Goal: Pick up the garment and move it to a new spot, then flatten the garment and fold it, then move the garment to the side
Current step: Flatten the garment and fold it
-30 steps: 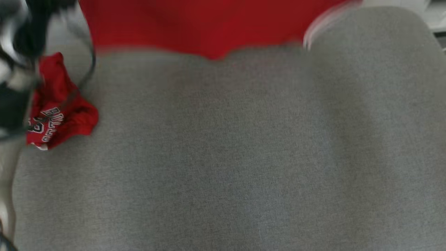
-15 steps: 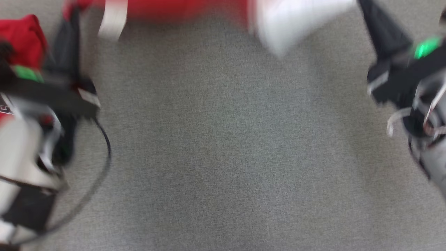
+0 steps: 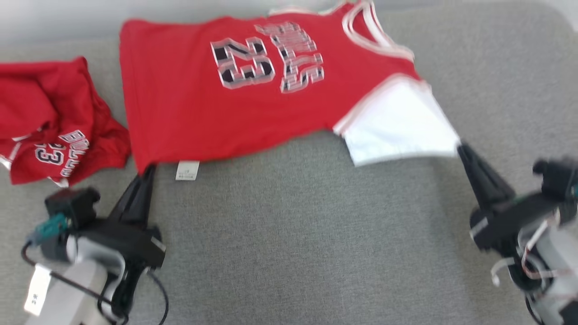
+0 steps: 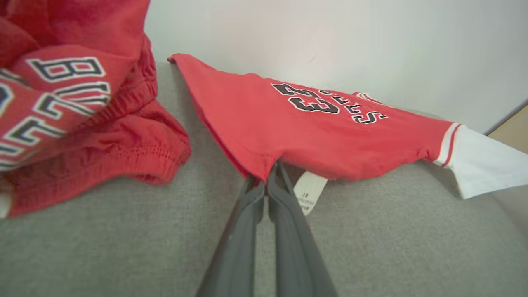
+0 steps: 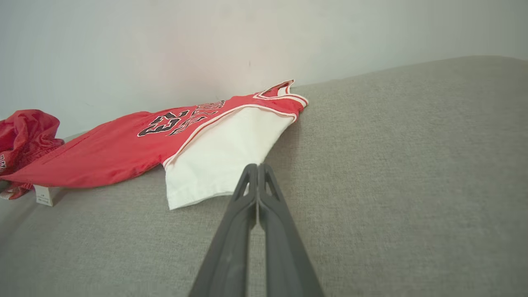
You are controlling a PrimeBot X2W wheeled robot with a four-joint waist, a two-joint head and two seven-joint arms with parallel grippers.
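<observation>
- Jersey [image 3: 180,104] in red, with 23 and block lettering, lies spread face up at the far side of the grey cushion [image 3: 293,234]. It is close to the pale wall, hem toward my left and neck toward my right.
- My left gripper [image 3: 148,170] is closed on the near hem corner. The left wrist view shows the red cloth gathered into the fingertips, with the white care label [image 3: 187,170] just beside them.
- My right gripper [image 3: 460,149] is closed too, its tip at the near corner of the white sleeve [image 3: 397,131]. I cannot tell whether any cloth is actually pinched there.
- Crumpled red shorts [image 3: 54,122] lie right against the hem side. I cannot tell whether the two touch.
- I judge the jersey light, thin and limp, probably slick. It will sag between two holds, slide easily over the cushion and slip out of a shallow pinch.
- The best holds, I think, are the stitched edges: hem corners, sleeve cuff and shoulder trim. The doubled cloth there gives my fingers something to bite.
- Two corners on one side, kept taut, should carry it over flat.
- One risk is that dragging the hem may catch the shorts.
</observation>
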